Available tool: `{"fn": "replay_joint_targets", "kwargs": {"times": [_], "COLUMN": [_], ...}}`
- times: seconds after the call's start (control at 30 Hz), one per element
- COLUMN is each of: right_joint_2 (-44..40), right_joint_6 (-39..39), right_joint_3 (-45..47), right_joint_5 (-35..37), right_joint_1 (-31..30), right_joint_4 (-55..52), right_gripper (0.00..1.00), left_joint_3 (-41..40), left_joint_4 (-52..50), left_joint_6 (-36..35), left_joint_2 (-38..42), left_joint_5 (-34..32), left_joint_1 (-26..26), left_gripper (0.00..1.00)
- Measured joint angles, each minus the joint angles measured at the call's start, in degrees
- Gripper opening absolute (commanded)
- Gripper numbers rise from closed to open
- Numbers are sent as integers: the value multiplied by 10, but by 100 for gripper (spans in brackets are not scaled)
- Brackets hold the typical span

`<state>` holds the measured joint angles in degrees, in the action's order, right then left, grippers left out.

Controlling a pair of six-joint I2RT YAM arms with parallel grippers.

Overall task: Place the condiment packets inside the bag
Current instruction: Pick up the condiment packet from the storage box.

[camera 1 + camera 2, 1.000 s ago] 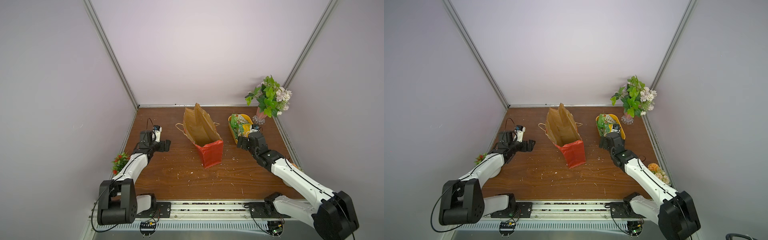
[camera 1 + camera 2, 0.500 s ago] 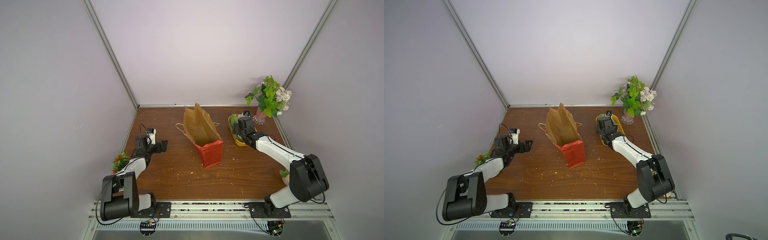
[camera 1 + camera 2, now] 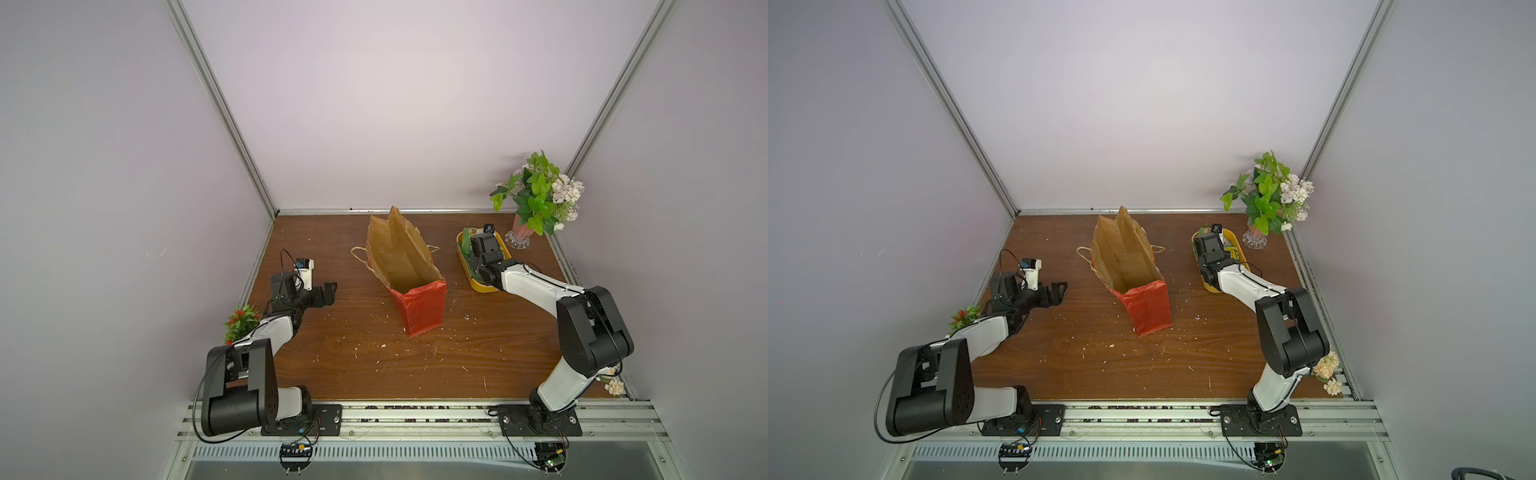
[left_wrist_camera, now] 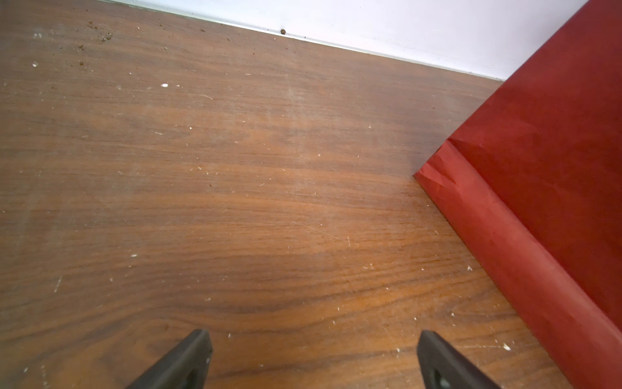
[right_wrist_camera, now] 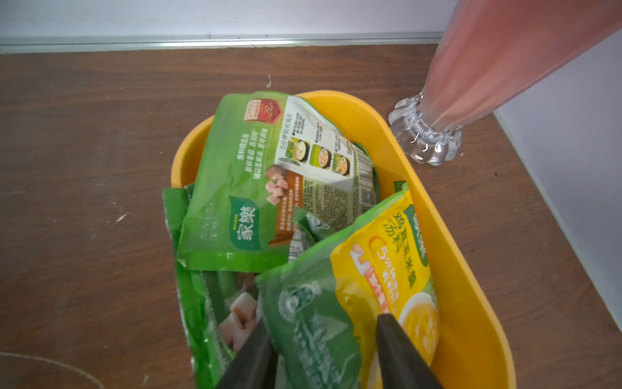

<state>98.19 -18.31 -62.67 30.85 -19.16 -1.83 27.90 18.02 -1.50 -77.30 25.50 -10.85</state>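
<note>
Packets [image 5: 269,175] lay piled in tub [image 5: 454,269]. Right hand [image 5: 323,320] nearer, astride yellow packet [image 5: 380,269]; clamp unclear. Bag [image 3: 409,266] stood to its left, mouth open. Left hand [image 4: 313,336] spread, near bag.

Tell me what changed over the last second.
The right pincer moved forward into the yellow tub, its jaws narrowing around a yellow-green soup packet; whether it grips yet is unclear. The red bag and flower vase stayed put; the left pincer stayed open.

A robotics lab booth: plain walls [image 3: 415,104], aluminium framing [image 3: 220,108], two arms [image 3: 536,286] bolted to a rail [image 3: 415,417].
</note>
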Motion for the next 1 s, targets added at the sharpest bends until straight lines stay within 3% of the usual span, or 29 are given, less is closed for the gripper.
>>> {"fn": "replay_joint_targets", "kwargs": {"times": [0.5, 1.0], "right_joint_2": [-100, -258], "right_joint_6": [-2, -3], "right_joint_3": [21, 50], "right_joint_5": [17, -4], "right_joint_1": [6, 8], "right_joint_4": [8, -28], "right_gripper": [1, 0], "left_joint_3": [-2, -2], "left_joint_4": [0, 0], "left_joint_6": [-1, -3], "left_joint_2": [2, 2], "left_joint_5": [9, 9], "left_joint_1": [0, 0], "left_gripper": [99, 99]}}
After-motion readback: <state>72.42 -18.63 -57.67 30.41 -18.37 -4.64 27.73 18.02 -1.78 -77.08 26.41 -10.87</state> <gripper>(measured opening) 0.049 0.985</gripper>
